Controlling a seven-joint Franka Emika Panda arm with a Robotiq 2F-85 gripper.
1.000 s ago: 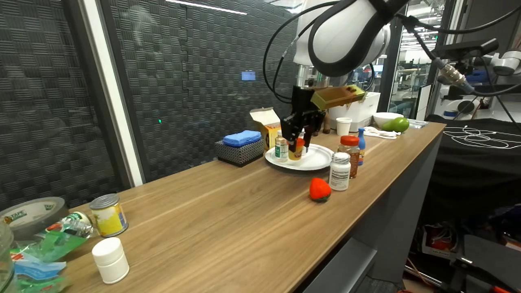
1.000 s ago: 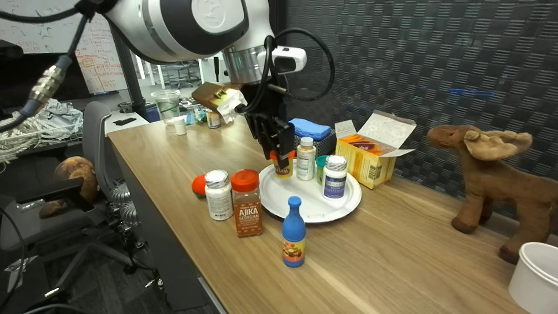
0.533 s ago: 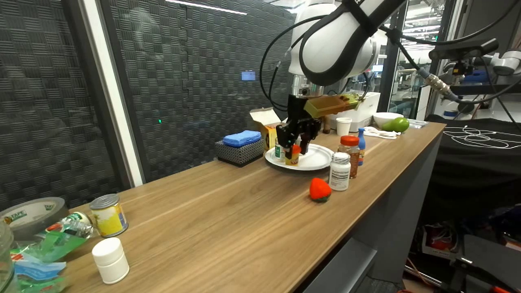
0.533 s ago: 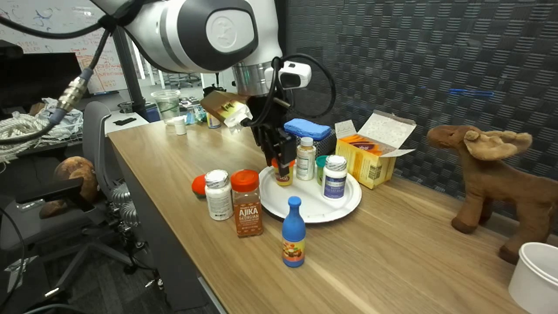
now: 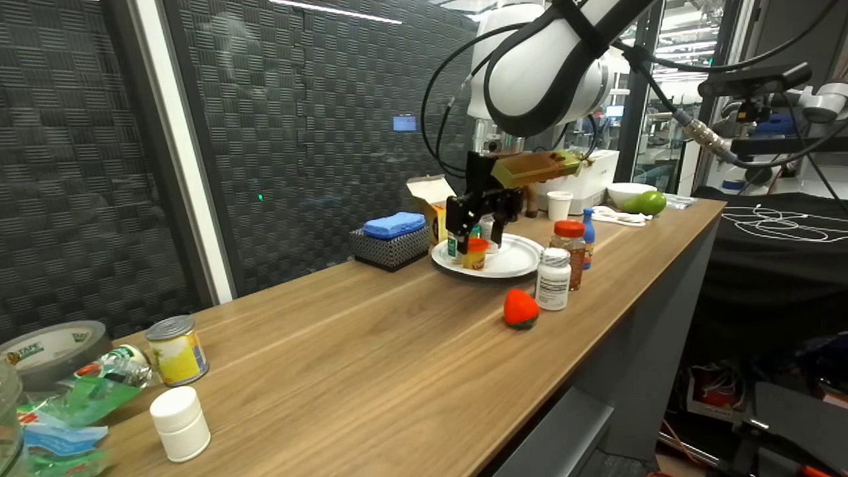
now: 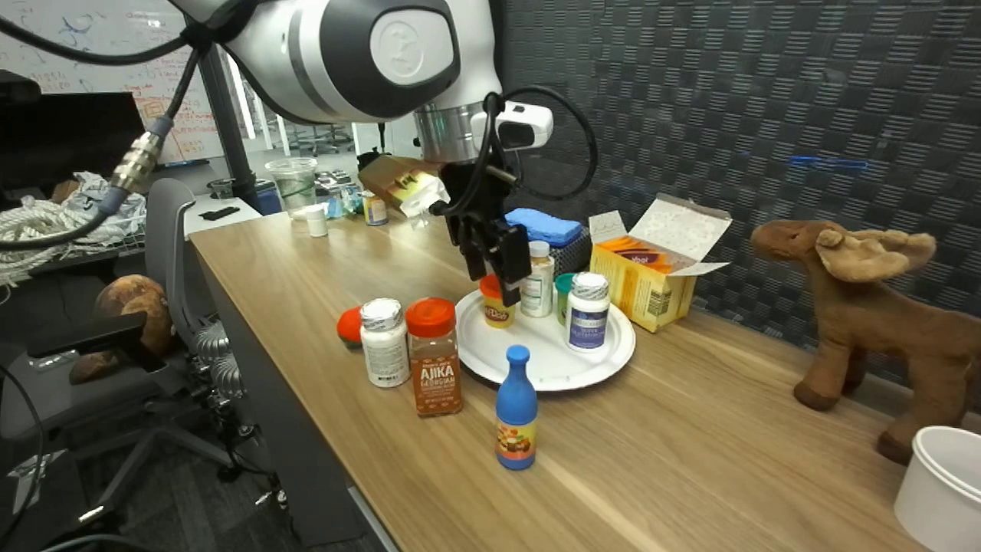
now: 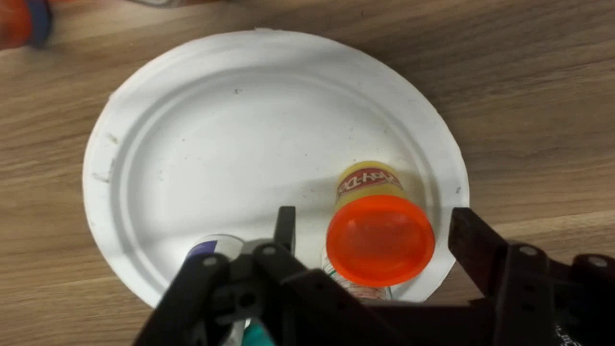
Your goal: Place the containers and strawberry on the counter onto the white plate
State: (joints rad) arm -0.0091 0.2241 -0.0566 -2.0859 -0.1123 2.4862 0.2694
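Wrist view: pincer [image 7: 374, 223] wide, a gap either side of the orange-lidded tub [image 7: 379, 235], which stands at 4 o'clock on the white plate [image 7: 240, 129]; probably light, stiff; best held by its sides.

In an exterior view: strawberry [image 5: 520, 309] on the table [image 5: 371, 344], plate's 5 o'clock side; likely light, may roll; best hold, widest part.

In an exterior view: red-capped jar [image 6: 434, 360], plate's 8 o'clock side; probably heavier, slick; best held mid-body.

Orange-lidded yellow tub [image 7: 377, 226] stood on white plate [image 7: 230, 154], three containers [image 6: 588, 326] near it, red strawberry [image 5: 520, 309] sat tip-up on wooden counter [image 5: 358, 371], white bottle [image 5: 553, 281], red-lidded jar [image 6: 434, 364], blue bottle [image 6: 516, 410] stood nearby
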